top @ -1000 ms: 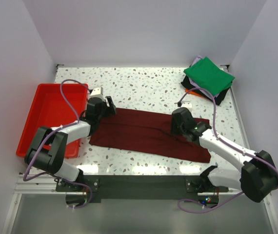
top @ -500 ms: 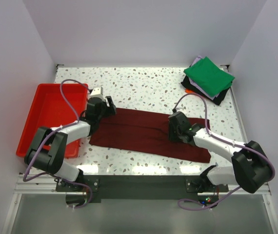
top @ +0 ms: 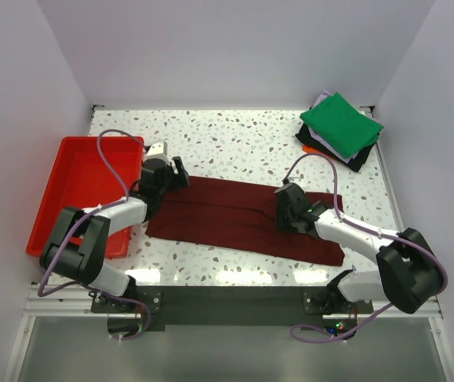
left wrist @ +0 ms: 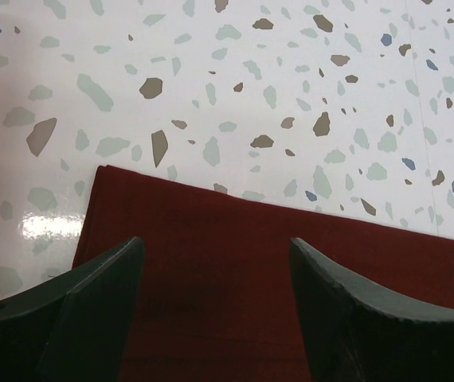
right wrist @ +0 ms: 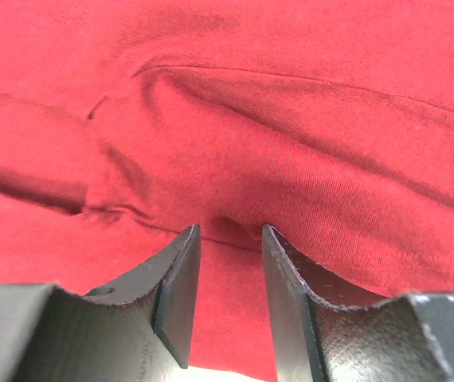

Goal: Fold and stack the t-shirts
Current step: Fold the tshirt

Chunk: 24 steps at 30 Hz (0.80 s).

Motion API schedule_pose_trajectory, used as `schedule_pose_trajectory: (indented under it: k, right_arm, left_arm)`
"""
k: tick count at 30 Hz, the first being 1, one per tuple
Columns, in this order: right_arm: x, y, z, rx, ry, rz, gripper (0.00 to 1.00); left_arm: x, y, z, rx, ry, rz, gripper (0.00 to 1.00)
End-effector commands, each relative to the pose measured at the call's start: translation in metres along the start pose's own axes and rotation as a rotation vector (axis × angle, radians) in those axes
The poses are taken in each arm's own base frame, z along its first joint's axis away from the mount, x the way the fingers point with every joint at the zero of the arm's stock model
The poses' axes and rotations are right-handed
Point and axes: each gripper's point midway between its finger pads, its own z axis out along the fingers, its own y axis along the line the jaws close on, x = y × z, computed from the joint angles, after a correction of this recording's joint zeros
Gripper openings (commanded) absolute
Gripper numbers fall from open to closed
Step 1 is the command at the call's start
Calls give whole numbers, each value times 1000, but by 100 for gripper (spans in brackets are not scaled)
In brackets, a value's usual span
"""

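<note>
Finding one: the dark maroon cloth t-shirt (top: 235, 219) lies folded into a long band, flat on the speckled white worktop (top: 235, 143). It runs from under your left claw (left wrist: 215, 255) to under and past your right claw (right wrist: 231, 239).

Finding two: the right claw is pressed down on the band's right half. Its jaws are drawn near together, and a small pucker of maroon cloth rises at the tips. That pucker is not clamped yet.

Finding three: the left claw is spread wide above the band's far left corner. Maroon cloth shows between its fingers (left wrist: 99, 302) and nothing is gripped. Bare worktop lies just ahead of them.

Finding four: well apart from the right claw, farther back and to its right, sits the pile. A bright green folded cloth square (top: 341, 123) lies on top of black folded cloth (top: 362, 157). Pale lavender cloth (top: 321, 99) and orange cloth (top: 315, 149) show at the pile's edges.

Finding five: a red plastic tray (top: 76, 183) stands just to the left of the left claw.
</note>
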Motion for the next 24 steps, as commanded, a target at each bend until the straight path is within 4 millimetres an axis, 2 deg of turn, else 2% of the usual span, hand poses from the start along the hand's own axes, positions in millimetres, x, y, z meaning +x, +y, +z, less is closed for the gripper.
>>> schedule_pose_trajectory:
  k: [1,4,10,24]
  right_arm:
    - [-14,6,-16,-41,-50,29,40]
    - [-12,11,-20,-75,-43,38,40]
    - [-3,14,-18,-88,-6,51,40]
    - [6,3,-3,-21,23,71,39]
  left_arm:
    - [-16,-4,-1,25,-53,10,78]
    - [-16,-6,-1,33,-52,9,78]
    - [-16,-6,-2,36,-50,9,78]
    - [-16,-5,-3,34,-51,8,78]
